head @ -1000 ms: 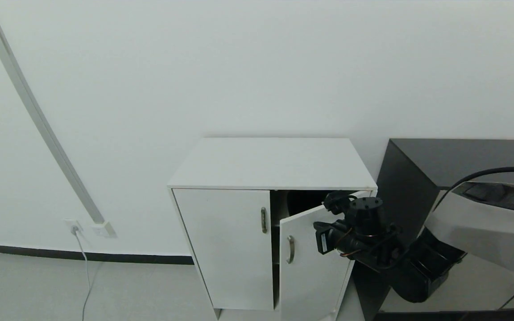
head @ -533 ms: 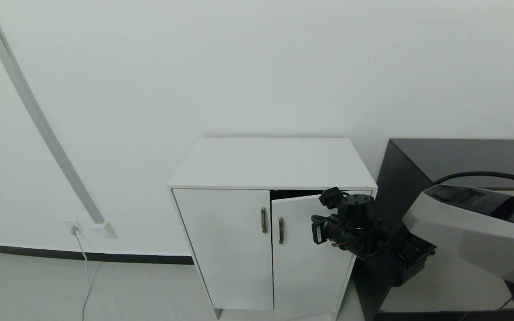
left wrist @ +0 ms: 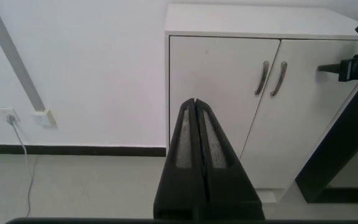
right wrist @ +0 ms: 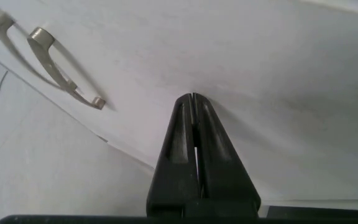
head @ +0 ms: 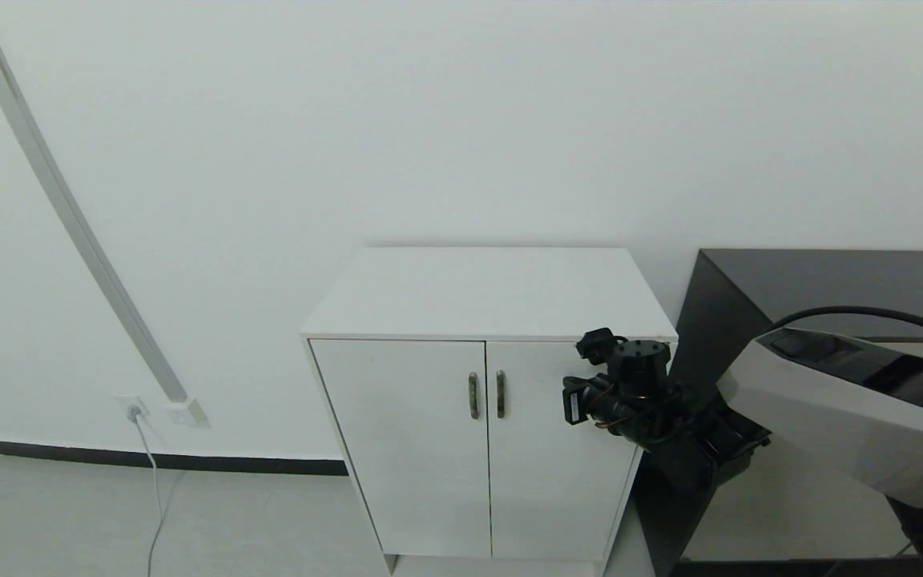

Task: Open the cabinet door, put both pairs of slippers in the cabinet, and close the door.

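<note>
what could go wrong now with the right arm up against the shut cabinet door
The right gripper, fingers shut, seems to press the right door; further pushing could strain the door or shove the cabinet. Pulling back sideways, it might catch the handle and swing the door open.

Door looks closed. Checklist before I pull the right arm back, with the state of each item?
1. Right door flush with left door: ok, no gap between them in the head view.
2. Right pincer shut, tip at the right door's face: ok.
3. Right pincer free of the handles: ok, its tip sits beside them, not hooked on either.
4. Left pincer shut and well back from the cabinet: ok.
5. Slippers inside: cannot tell, the shut doors hide the interior.
</note>
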Robot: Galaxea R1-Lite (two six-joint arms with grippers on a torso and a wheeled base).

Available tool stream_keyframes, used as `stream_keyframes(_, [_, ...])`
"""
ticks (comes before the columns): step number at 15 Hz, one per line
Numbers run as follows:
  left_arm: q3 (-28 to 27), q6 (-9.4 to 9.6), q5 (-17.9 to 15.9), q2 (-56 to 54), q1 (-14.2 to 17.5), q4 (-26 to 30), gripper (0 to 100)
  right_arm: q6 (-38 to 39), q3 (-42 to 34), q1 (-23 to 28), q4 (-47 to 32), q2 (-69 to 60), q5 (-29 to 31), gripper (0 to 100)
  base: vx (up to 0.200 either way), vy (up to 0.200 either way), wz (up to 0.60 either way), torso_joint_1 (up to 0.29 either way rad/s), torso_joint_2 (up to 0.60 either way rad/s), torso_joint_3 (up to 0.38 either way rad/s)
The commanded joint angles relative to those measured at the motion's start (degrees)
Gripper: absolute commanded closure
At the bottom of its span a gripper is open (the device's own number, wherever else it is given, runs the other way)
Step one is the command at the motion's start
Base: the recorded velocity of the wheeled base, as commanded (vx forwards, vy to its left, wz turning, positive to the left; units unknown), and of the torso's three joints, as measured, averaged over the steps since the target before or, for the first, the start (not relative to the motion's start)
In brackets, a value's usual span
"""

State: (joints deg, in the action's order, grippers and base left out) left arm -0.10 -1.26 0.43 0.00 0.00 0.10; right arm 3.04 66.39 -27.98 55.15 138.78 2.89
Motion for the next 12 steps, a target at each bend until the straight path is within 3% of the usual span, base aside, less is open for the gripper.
stream_keyframes(1, [0.01, -0.06, 0.1, 0.0, 0.0, -0.01, 100, 0.04, 0.14, 0.03, 0.05, 0.09, 0.01, 100, 0.0, 0.0, 0.0, 0.0, 0.0, 0.0])
stream_keyframes(12, [0.01, 0.03, 0.01, 0.0, 0.0, -0.01, 100, 0.04, 1.29, 0.29, 0.05, 0.35, 0.01, 100, 0.0, 0.0, 0.0, 0.0, 0.0, 0.0])
